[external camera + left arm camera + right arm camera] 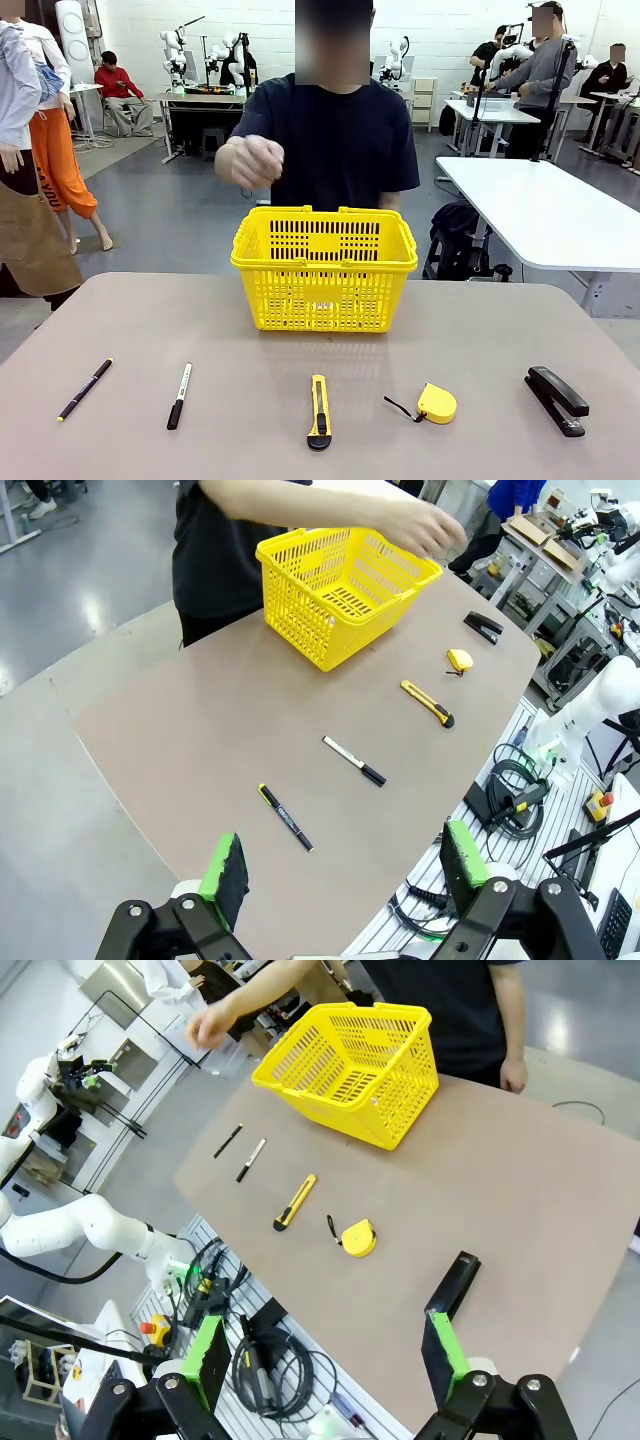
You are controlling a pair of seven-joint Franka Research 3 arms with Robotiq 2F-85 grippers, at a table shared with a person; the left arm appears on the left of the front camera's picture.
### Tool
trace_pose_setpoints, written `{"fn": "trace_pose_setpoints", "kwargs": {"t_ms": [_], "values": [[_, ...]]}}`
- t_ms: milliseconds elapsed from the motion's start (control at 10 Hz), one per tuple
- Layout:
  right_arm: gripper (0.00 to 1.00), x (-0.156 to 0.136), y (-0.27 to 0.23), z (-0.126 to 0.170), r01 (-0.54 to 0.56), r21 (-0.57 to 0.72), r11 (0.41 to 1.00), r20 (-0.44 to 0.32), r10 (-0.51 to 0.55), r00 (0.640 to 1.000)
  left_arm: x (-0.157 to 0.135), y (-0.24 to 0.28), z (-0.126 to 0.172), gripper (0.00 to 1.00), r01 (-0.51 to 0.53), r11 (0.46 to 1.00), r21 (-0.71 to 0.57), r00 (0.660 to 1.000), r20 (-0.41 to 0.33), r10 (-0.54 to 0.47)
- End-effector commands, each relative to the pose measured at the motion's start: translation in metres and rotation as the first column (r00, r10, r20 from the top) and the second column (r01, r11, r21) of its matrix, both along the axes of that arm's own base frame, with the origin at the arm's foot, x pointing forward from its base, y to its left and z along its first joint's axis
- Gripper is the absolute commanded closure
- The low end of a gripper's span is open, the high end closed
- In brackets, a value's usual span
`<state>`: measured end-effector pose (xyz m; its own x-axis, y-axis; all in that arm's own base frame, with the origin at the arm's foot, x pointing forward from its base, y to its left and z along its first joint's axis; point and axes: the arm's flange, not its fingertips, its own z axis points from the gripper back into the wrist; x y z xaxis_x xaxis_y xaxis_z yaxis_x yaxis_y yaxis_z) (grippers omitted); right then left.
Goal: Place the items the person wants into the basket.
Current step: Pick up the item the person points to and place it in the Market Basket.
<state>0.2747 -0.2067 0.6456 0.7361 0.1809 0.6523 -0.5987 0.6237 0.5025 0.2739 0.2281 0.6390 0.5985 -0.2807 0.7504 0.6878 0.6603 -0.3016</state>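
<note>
Operator: Basket position?

Spotter: Basket (pixel 320 300) stands upright at the far middle of the surface (pixel 250 345), right in front of the person (pixel 335 140). Its mouth faces up and I see nothing in it, so either arm could drop things in from above.

Operator: And the items?

Spotter: They lie in a row along the near edge, well apart, presumably so each can be picked alone. From the robot's left: pen (pixel 85 389), marker (pixel 179 395), cutter (pixel 319 411), tape measure (pixel 436 403), stapler (pixel 556 399). Marker, cutter and stapler are the task's things. All three lie flat on the surface, none in the basket.

Operator: Hands?

Spotter: Left hand (pixel 343 835) hangs high over the pen end, fingers spread wide, gripping nothing. Right hand (pixel 325 1320) is likewise released and bare above the stapler end.

Operator: Anything in the way?

Spotter: The person's fist (pixel 250 160) is raised above the basket's left side, loosely closed. Whether it points at anything I cannot tell. Pen lies near the marker, and tape measure lies between cutter and stapler, so a careless reach could catch the wrong thing. The basket's handles look folded onto the rim, leaving the mouth free.
</note>
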Motion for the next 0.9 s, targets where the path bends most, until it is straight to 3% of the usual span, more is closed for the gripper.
{"fn": "trace_pose_setpoints", "kwargs": {"t_ms": [0,500,700,800], "values": [[0.00,0.000,-0.001,0.000,-0.017,0.008,1.000,0.013,0.017,1.000,0.000,0.001,0.001,0.00,0.016,1.000,-0.014,1.000,0.020,-0.016],[0.00,0.000,-0.001,0.000,-0.017,0.008,1.000,0.013,0.017,1.000,0.000,0.000,0.000,0.00,0.000,1.000,0.000,1.000,0.000,0.000],[0.00,0.000,-0.001,0.000,-0.017,0.008,1.000,0.013,0.017,1.000,0.013,-0.081,0.055,0.00,0.062,0.979,0.194,0.997,0.030,-0.069],[0.00,0.000,-0.001,0.000,-0.017,0.008,1.000,0.013,0.017,1.000,0.019,-0.137,0.089,0.00,0.134,0.937,0.324,0.989,0.012,-0.146]]}}
